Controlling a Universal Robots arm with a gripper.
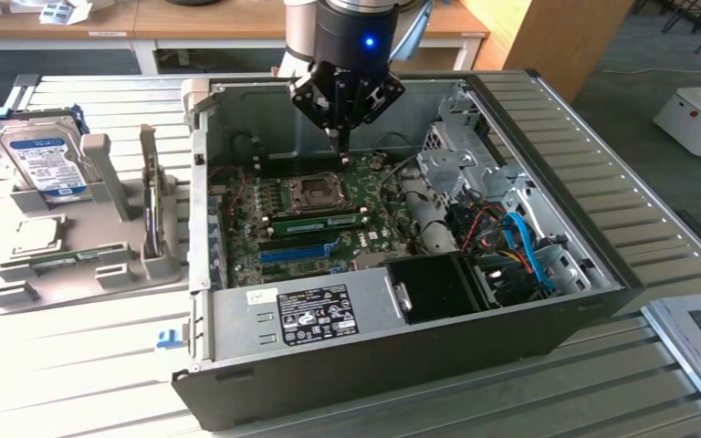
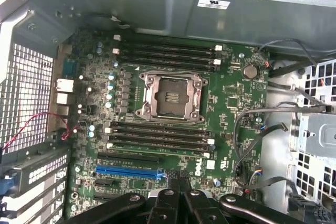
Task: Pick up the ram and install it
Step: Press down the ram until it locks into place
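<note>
Far off to the exterior view's left of the pincer (image 1: 342, 146), a blue-and-white labelled hard drive (image 1: 44, 164) stands upright in a grey holder (image 1: 117, 274) on the slatted worktop (image 1: 70, 365). A short green strip (image 1: 65, 264) lies flat in the same holder, on the side towards the camera; what it is cannot be told. Nearer the pincer, the open computer case (image 1: 363, 365) lies on its side with the motherboard (image 1: 235, 242) facing up. The pincer hangs down inside the case with its fingers pressed together and nothing between them, its tip well above the board. In the wrist view the closed pincer (image 2: 176, 195) points down at the board beside the long blue slot (image 2: 127, 172). The empty processor socket (image 1: 317, 190) lies well below the tip, on the camera's side of it. Just past the socket, the ram (image 1: 318, 219) stands on edge among the memory slots as a long green stick with dark chips, well below the pincer and not touching it. Whether it is pushed fully home cannot be told. Beyond the ram on that same side runs the blue slot (image 1: 292, 252). To the exterior view's right of the pincer sit the metal drive bays (image 1: 460, 151), then blue cables (image 1: 528, 246) and a black box (image 1: 442, 287) nearer the camera. Well apart, a white device (image 1: 697, 114) stands on the floor.
</note>
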